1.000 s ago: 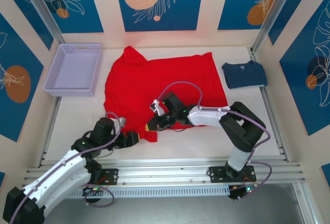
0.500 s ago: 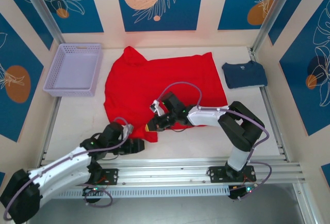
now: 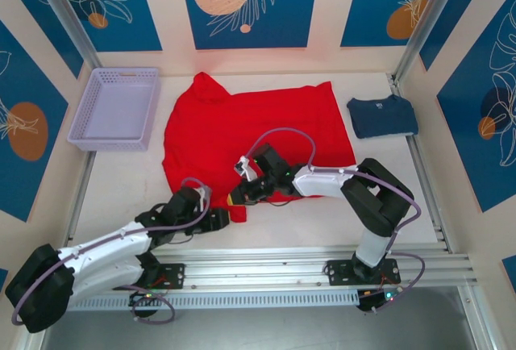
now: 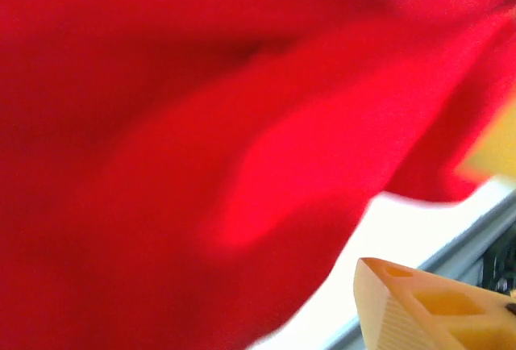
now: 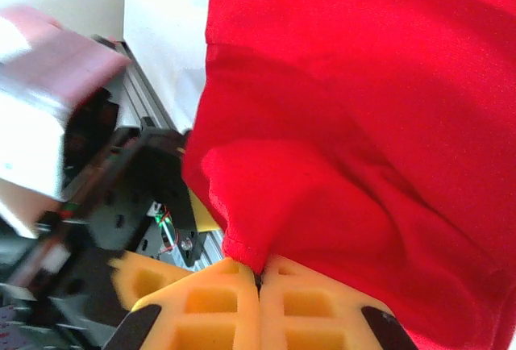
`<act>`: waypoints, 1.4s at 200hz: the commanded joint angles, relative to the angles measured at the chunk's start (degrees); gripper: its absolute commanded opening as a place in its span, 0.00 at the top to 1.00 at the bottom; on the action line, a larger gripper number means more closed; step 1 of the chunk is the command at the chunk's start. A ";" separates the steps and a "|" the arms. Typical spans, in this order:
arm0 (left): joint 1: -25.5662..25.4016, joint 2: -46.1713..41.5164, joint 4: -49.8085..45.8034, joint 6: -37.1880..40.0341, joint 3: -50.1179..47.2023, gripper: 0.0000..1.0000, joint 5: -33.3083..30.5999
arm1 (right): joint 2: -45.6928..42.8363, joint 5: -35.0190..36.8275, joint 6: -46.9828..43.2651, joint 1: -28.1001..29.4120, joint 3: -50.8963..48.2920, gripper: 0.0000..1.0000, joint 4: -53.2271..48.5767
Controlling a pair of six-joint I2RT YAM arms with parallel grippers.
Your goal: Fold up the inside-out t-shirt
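The table is pale and flat, with blue walls around it. The biggest thing on it is the inside-out t-shirt. It is bright red and lies spread out in the middle of the table, toward the back. Its near edge comes down to a small corner at the front.

To the left of the shirt, close to it but not touching, sits a light purple basket. To the right, in the far corner, lies a dark blue t-shirt, folded small and well apart from the red one.

The right arm bends across the front of the table and reaches left over the shirt's near edge. The left arm lies low along the front rail and points right, at the same red corner.

The right gripper sits on the near corner of the red shirt. In the right wrist view its two yellow fingers are pressed tight together, and the hem of the red cloth is pinched between them.

The left gripper is just beside that corner. The left wrist view is blurry and very close to the red cloth, and one yellow finger pokes in at the bottom, so I cannot tell how far open this gripper is or if it has hold of anything.
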 commanded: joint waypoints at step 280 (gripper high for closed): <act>5.74 -17.27 -36.00 -1.08 9.41 1.00 3.02 | -21.24 23.54 -11.57 -4.40 -0.98 0.61 -34.47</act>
